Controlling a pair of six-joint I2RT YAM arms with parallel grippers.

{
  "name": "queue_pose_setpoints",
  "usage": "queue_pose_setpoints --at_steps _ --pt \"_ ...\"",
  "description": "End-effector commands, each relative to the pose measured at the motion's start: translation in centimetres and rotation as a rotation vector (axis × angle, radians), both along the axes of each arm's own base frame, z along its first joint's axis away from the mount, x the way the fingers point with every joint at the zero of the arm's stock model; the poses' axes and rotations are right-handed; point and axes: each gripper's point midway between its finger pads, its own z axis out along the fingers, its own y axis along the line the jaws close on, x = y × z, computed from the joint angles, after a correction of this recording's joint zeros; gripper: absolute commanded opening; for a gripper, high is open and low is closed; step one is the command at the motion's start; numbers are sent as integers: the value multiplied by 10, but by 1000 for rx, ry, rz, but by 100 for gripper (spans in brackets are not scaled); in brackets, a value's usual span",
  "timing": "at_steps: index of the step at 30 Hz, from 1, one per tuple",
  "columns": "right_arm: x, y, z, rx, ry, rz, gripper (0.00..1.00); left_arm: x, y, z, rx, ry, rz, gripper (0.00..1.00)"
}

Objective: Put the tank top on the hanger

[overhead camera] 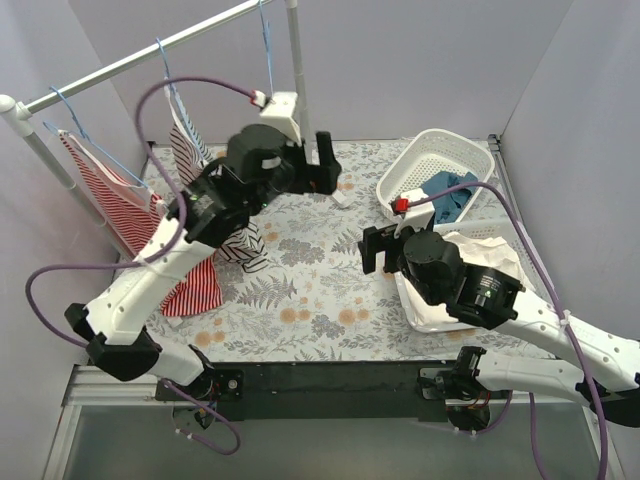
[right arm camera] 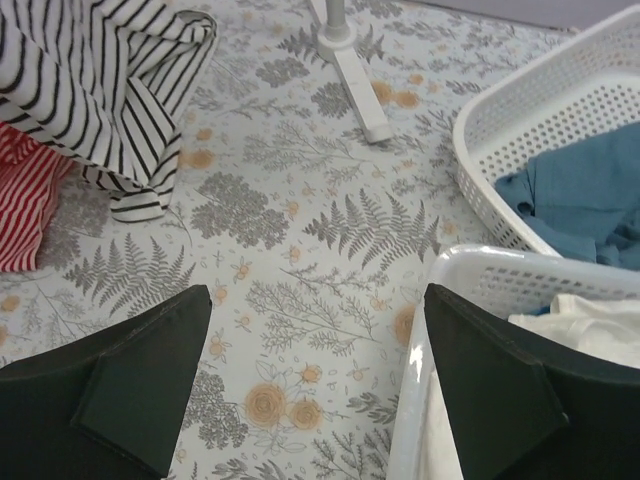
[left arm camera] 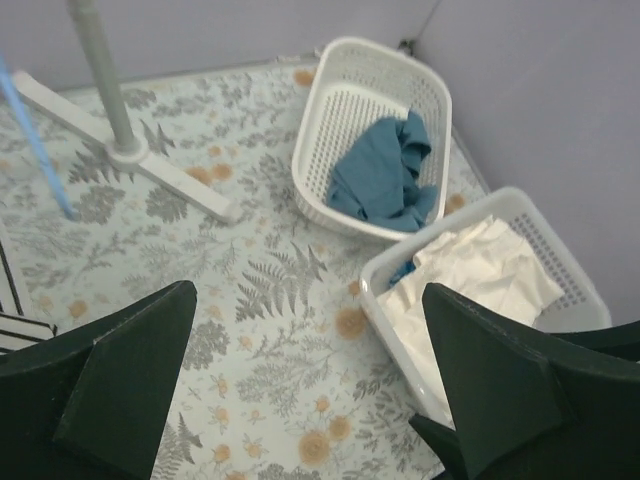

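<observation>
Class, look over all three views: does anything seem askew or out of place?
The lower end of the tank top lies bunched on the table rather than hanging free; the red-and-white garment beside it trails down likewise.

The rail (overhead camera: 150, 55) is running along the back left of the table (overhead camera: 310, 290), its post (overhead camera: 297, 50) standing at the back centre. The tank top (overhead camera: 243, 245) is hanging below a hanger (overhead camera: 165, 62) on the rail, its lower end trailing on the table. Another striped garment (overhead camera: 110, 195) is hanging just left of it. A second hanger (overhead camera: 268, 40) is hanging beside the post. On the right, the far basket (overhead camera: 425, 150) is holding a crumpled cloth (overhead camera: 450, 195), with the near basket (overhead camera: 420, 310), in front, holding pale cloths (overhead camera: 480, 240)
</observation>
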Motion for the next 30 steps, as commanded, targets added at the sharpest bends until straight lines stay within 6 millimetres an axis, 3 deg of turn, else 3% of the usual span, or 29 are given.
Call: queue_pose_setpoints --at_steps 1,2,3,4,5,6,7,8,9,13,20,30 --pt "-5 -30 -28 43 68 -127 96 -15 -29 -35 -16 45 -26 98" --pt "-7 -32 -35 46 84 -130 96 -21 -29 -63 11 83 -28 98" --pt "-11 -35 -37 92 105 -147 95 -27 -32 -73 -11 103 -35 98" --pt "-15 -40 -56 68 136 -154 95 -28 -36 -81 -36 102 -48 98" --pt "-17 -43 -62 76 150 -161 94 -34 -36 -92 -45 115 -61 98" --pt "-21 -47 -66 112 166 -174 95 -44 -33 -122 -28 163 -80 98" --pt "-23 -51 -79 101 183 -181 94 -49 -36 -128 -53 173 -97 98" --pt "-25 -53 -84 111 192 -190 94 -53 -37 -141 -52 197 -100 98" --pt "-26 -57 -85 136 192 -200 94 -61 -35 -172 -19 244 -101 98" --pt "-29 -65 -96 189 209 -237 94 -76 -32 -222 8 346 -61 98" --pt "-25 -62 -93 176 192 -242 94 -93 -24 -240 -48 380 -37 98" --pt "-25 -56 -97 150 192 -208 94 -103 -16 -233 -97 347 -77 98"
